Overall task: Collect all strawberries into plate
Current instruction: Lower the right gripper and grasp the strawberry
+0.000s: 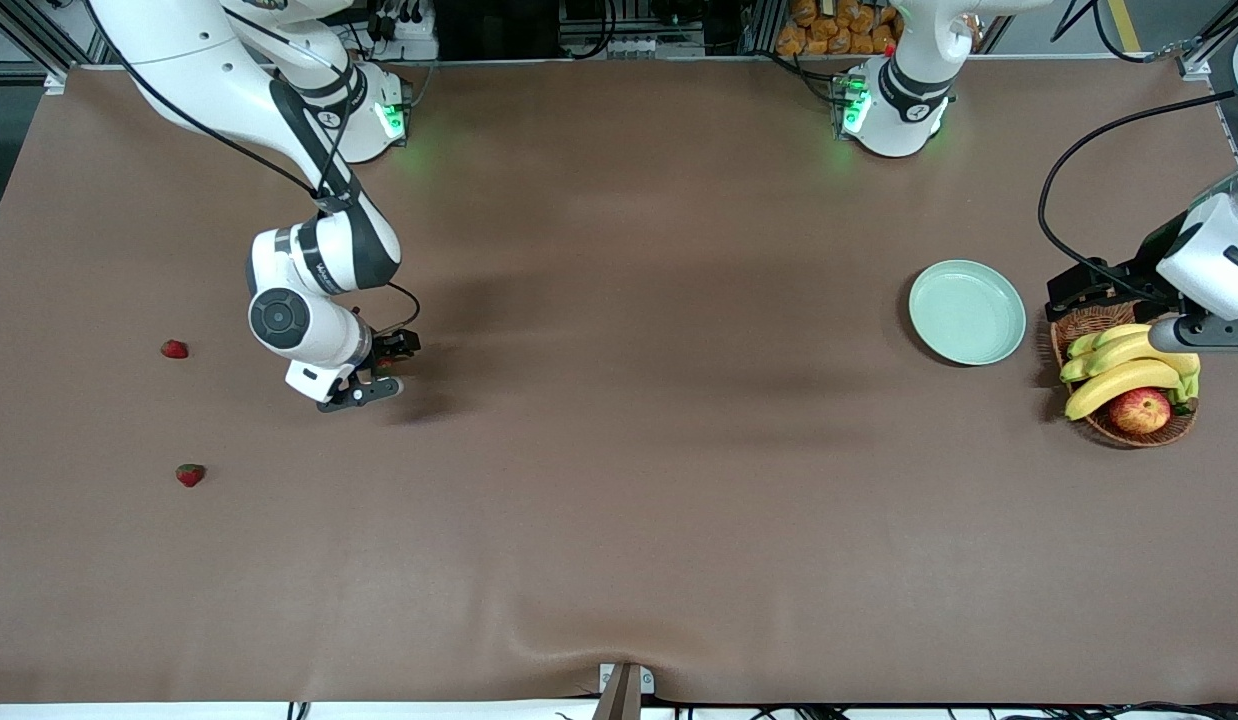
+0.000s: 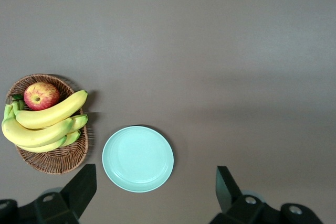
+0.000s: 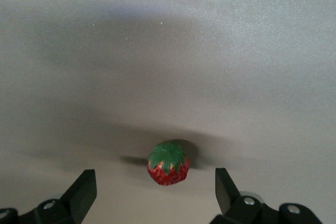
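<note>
Two strawberries [image 1: 175,349] [image 1: 190,475] lie on the table near the right arm's end, the second nearer to the front camera. A third strawberry [image 3: 168,163], red with a green cap, lies just ahead of my right gripper [image 3: 156,192] [image 1: 371,382]. That gripper hangs low over the table, open, with nothing between its fingers. The mint-green plate [image 1: 967,312] [image 2: 137,158] sits empty toward the left arm's end. My left gripper [image 1: 1194,335] [image 2: 156,192] waits high over the basket's edge, open and empty.
A brown wicker basket [image 1: 1089,325] [image 2: 52,161] stands beside the plate, at the left arm's end. It holds bananas [image 1: 1119,380] [image 2: 47,116] and a red-yellow apple [image 1: 1139,410] [image 2: 41,95]. Brown table cover spreads between the two arms.
</note>
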`<move>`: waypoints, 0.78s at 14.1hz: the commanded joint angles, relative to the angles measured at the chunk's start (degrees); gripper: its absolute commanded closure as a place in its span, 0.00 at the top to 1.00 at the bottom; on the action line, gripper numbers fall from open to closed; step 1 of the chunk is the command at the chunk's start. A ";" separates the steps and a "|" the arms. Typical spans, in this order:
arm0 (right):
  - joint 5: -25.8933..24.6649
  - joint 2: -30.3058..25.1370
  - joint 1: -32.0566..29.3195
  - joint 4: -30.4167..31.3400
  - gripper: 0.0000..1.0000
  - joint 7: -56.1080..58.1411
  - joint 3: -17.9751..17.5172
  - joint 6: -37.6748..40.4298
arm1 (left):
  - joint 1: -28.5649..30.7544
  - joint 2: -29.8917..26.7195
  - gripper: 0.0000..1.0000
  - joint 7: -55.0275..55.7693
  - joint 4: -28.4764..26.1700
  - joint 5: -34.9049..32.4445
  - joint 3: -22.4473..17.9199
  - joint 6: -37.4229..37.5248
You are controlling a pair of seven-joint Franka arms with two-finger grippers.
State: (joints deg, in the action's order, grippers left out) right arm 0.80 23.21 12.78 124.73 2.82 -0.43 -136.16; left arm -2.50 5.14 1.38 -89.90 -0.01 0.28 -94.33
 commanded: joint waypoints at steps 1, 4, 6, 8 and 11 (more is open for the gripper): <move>0.43 0.43 -0.13 0.69 1.00 -0.01 0.17 -1.91 | -0.39 0.22 1.00 1.25 0.69 0.36 -0.02 0.37; 0.43 0.43 -0.13 0.60 0.85 -0.54 0.17 -1.91 | -0.05 0.31 1.00 0.64 0.61 0.36 -0.02 0.37; 0.43 0.52 -0.74 0.60 0.39 -0.54 0.17 -2.00 | -0.22 0.31 1.00 0.55 0.60 0.36 -0.02 0.37; 0.43 0.52 -0.83 0.60 0.01 -0.54 0.17 -2.09 | -0.13 0.31 1.00 0.55 0.60 0.36 -0.02 0.37; 0.43 0.08 -1.35 0.43 0.00 -0.54 0.17 -2.35 | 0.04 0.31 1.00 0.38 0.60 0.36 -0.02 0.37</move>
State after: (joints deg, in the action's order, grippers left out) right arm 0.87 23.86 12.44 124.73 2.63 0.09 -137.59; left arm -2.58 5.23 1.38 -89.90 -0.01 0.28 -94.33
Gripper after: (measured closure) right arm 0.674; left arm 0.000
